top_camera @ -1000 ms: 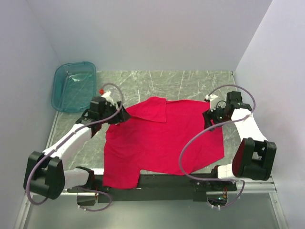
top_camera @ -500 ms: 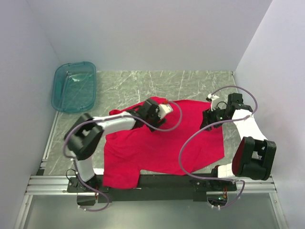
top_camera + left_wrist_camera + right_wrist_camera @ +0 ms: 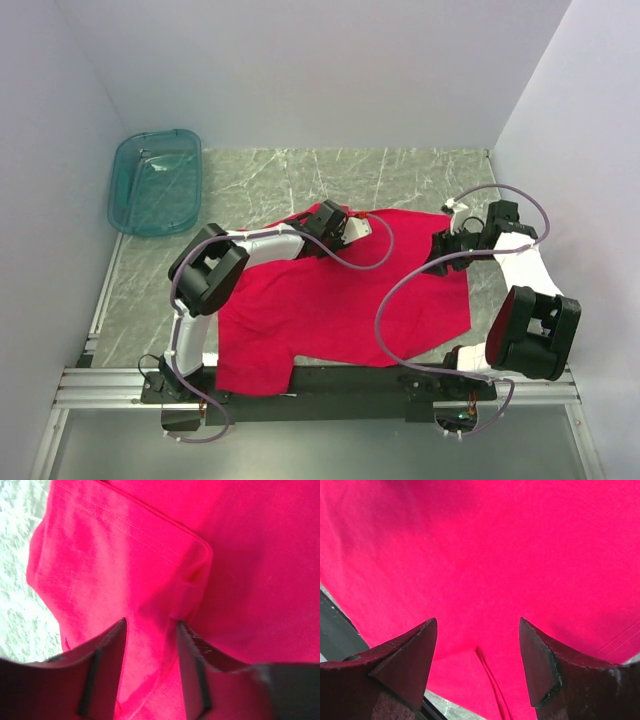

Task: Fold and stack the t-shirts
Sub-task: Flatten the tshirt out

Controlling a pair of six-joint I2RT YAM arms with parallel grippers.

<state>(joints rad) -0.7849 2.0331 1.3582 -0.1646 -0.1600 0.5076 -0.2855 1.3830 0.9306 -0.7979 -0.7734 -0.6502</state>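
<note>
Left jaws: about half open and closing, with the fingers apart over the red cloth; nothing pinched yet.
Left gripper [image 3: 151, 626]: low over the t-shirt [image 3: 340, 300], at the garment's far edge and roughly midway between the table's [image 3: 400, 170] left and right edges.
Sleeve flap [image 3: 115, 565]: stitched hem uppermost, lying doubled over the red body just beyond the left fingertips, with marble showing past its outer side.
Right jaws: spread wide, gripping nothing, only flat red cloth underneath.
Right gripper [image 3: 478, 623]: poised above the shirt's right side, near the table's right edge and close to the cloth's own border.
T-shirt: spread mostly flat across the middle of the table, with one lower corner reaching the near edge and lapping onto the dark rail there.
Tub [image 3: 155, 185]: teal and translucent, in the far left corner, well apart from the shirt.
Step in hand: first fold, bringing the left sleeve inward over the body; folding barely begun, stacking not yet in reach.
Next move: close the left jaws on the cloth, lay the flap down smooth and let go without dragging it back out. Then close the right jaws on the right sleeve or side edge and carry it inward to match, keeping both layers flat and the edges parallel.
</note>
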